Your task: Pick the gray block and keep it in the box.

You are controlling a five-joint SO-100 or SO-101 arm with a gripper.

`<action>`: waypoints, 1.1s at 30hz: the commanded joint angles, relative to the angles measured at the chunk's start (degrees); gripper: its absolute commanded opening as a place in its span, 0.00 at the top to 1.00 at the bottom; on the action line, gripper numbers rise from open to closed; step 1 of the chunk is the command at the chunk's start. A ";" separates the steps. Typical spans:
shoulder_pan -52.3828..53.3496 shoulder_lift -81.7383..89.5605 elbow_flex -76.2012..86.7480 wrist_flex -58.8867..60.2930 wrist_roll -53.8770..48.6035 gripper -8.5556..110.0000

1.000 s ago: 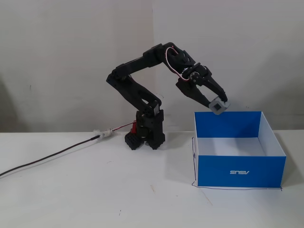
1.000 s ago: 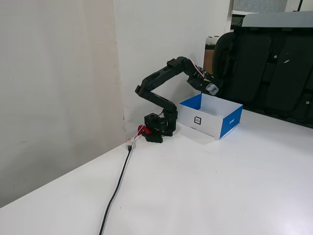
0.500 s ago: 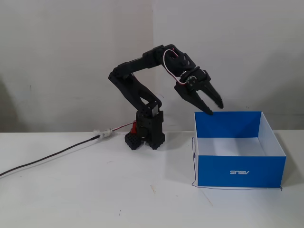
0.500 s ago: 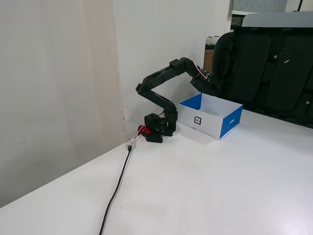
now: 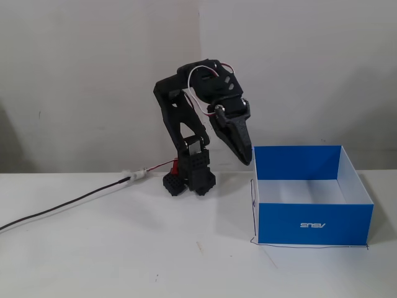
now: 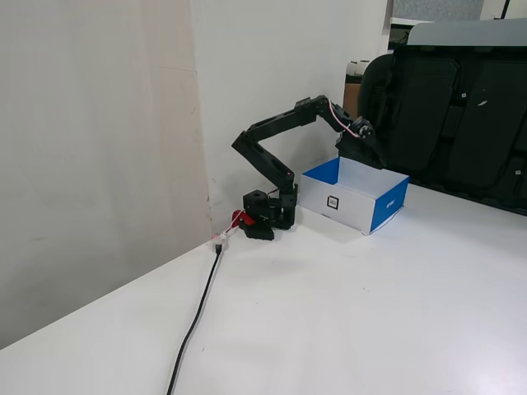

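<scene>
Black cable (image 6: 193, 321) runs up the table (image 6: 395, 329) from the bottom edge of one fixed view; in the other it comes in from the left edge (image 5: 62, 205), ending at a white connector (image 5: 138, 175).

Pincer (image 5: 246, 158) points down, tip just above the box's back-left corner as that view shows it. Fingers taper to one dark point and look narrow; it is shut and holding nothing. In the other fixed view the pincer (image 6: 366, 154) hangs over the far side of the box against dark chairs; state unreadable there.

Gray block: not made out in either view. Most of the box floor is hidden behind the walls in both.

Box (image 5: 347, 217) sits on the table right of the arm base (image 5: 189, 177), close to it but apart. Front-on view shows its blue front with a white logo (image 5: 313, 225), a blue inner back wall, white inner sides and a thin pen outline (image 5: 310, 246) on the table around it. Side view shows the box (image 6: 389, 206) with a white wall carrying a small square label (image 6: 333, 202).

Arm base (image 6: 268, 218) stands by the wall corner, red part (image 6: 239, 218) beside it. Only the side view shows the black chairs (image 6: 461, 115) behind the table.
</scene>
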 commanded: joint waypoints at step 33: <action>28.39 47.90 45.35 -15.91 -9.49 0.93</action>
